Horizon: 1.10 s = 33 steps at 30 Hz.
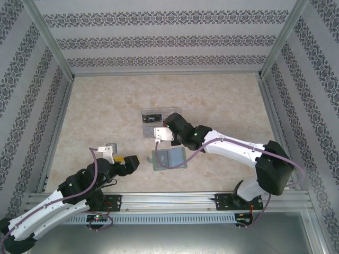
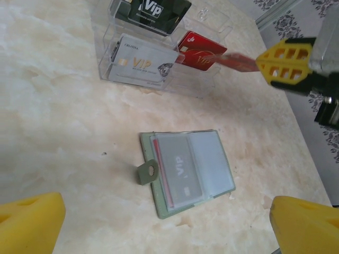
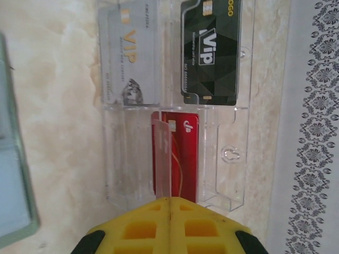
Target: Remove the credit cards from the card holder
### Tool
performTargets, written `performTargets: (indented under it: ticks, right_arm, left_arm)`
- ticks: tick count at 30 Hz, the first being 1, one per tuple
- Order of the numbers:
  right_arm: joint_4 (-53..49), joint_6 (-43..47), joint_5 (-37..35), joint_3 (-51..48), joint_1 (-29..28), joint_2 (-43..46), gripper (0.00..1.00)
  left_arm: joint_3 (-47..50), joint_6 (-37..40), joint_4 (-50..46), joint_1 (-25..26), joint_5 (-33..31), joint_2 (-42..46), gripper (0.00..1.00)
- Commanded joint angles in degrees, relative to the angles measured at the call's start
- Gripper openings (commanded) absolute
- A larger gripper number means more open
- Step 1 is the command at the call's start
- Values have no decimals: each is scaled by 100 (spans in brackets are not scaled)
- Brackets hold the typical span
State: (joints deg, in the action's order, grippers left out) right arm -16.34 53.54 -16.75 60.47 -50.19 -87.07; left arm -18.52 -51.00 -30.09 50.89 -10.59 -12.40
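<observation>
— Three cards (image 3: 209,53) lie in the clear tray (image 3: 233,153). The right gripper (image 3: 169,203) pinches a red card (image 3: 161,159) edge-down, likely to slot it in.
— The card holder (image 2: 211,161) lies open on the table (image 2: 53,106) with a grey card (image 2: 180,169) inside. The left gripper (image 1: 130,161) is spread and hovers near.

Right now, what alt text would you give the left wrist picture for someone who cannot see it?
An open grey-green card holder lies on a marbled table, a grey VIP card in its pocket. Behind it, the right gripper holds a red credit card over a clear tray of cards.
</observation>
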Motion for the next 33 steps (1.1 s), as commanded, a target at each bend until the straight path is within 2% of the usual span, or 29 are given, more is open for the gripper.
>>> performTargets:
  ticks: [1, 18, 33]
  right_arm:
    - [132, 394, 18, 321, 169, -202, 0]
    - [232, 81, 462, 747, 517, -903, 0]
    - [325, 12, 480, 775, 694, -1215, 0]
  left_arm:
    - [51, -2, -303, -44, -112, 97, 100]
    - [2, -24, -656, -44, -303, 329, 100]
    - [9, -33, -695, -44, -358, 330, 100]
